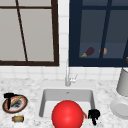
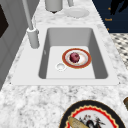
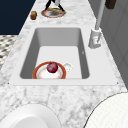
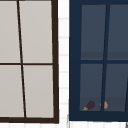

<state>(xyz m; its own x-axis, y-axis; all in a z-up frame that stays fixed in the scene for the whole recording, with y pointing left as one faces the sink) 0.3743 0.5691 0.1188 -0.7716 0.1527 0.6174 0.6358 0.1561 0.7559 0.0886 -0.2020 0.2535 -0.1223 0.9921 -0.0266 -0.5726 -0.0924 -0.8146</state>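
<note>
The right robot hand (image 1: pixel 93 115) hangs at 4 o'clock of the sink (image 1: pixel 67 96), just beside the red-rimmed plate (image 2: pixel 76 58) that carries a dark red fruit (image 2: pixel 74 57). We cannot tell its finger state. We advise gripping the rim and lifting level, or the fruit may roll. The left robot hand (image 1: pixel 8 98), fingers extended, is over the patterned plate (image 1: pixel 23 101) on the bench at 9 o'clock.

Faucet (image 1: pixel 67 77) at 12 o'clock on desk (image 1: pixel 30 87). White plate (image 1: pixel 120 108) at 3 o'clock, grey canister (image 1: pixel 123 82) just behind. Small brown cylinder (image 1: pixel 18 118) at 8 o'clock. Eggplant (image 4: pixel 88 105) behind glass of dark wall cabinet (image 4: pixel 75 62), 1 o'clock, orange item (image 4: pixel 105 105) near it.
</note>
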